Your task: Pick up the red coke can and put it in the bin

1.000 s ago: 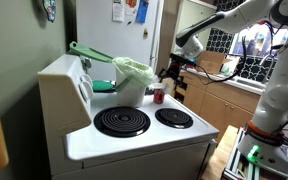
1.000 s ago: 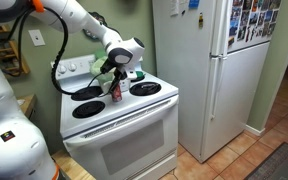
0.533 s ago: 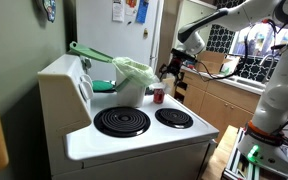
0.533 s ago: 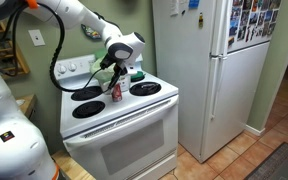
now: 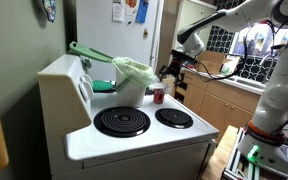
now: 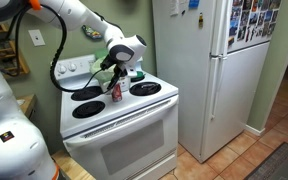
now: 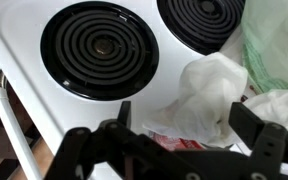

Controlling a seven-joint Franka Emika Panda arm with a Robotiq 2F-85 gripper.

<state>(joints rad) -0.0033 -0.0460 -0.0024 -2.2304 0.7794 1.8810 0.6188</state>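
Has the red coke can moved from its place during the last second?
No. The red coke can stands at the same spot as before, beside the bin and behind the small burner.

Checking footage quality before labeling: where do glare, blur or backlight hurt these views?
Wrist view: the pincer is dark and blurred against the bright white stove top. In an exterior view the window is blown out; the red coke can is small yet readable in both exterior views.

Red coke can point(image 5: 159, 96), pale-green-lined bin point(image 5: 132, 78), white stove point(image 5: 102, 147), black coils point(image 5: 121, 121)
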